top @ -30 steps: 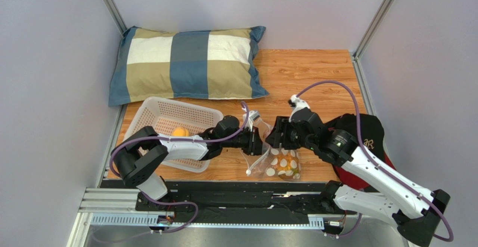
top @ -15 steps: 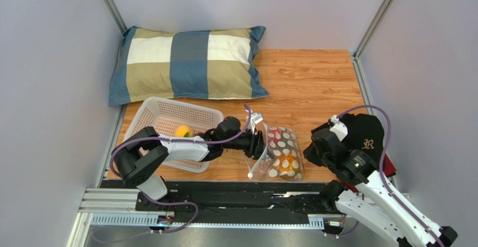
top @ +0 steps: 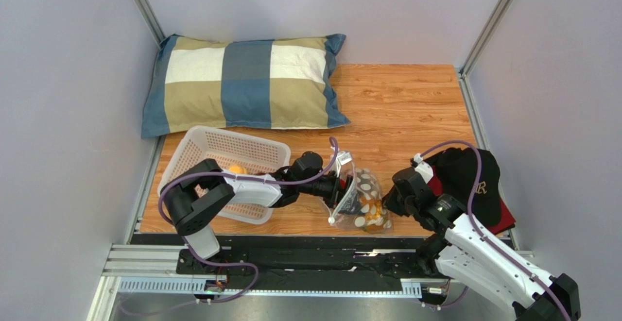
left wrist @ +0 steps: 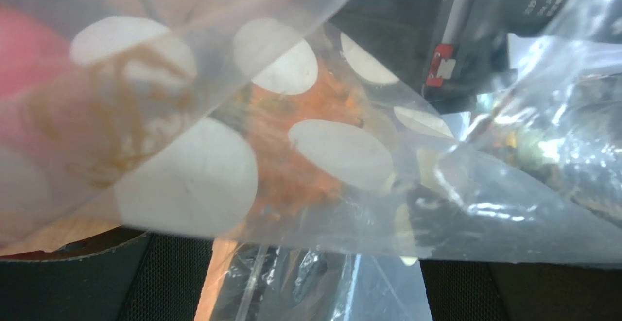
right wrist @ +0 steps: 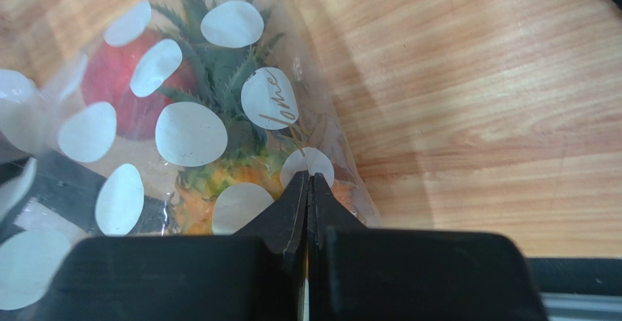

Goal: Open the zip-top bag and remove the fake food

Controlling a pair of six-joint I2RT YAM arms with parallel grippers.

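zip-top bag (top: 365, 203) on worktop (top: 409, 102) between arms, fake food (right wrist: 201, 179) inside. left gripper (top: 338, 190) at bag's raised zip edge, fingers hidden by film, cannot tell grip. right gripper (right wrist: 308, 190) fingers pressed together, tips at bag's side.

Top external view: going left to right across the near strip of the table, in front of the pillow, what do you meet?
white perforated basket → left end effector → zip-top bag → right end effector → dark cap
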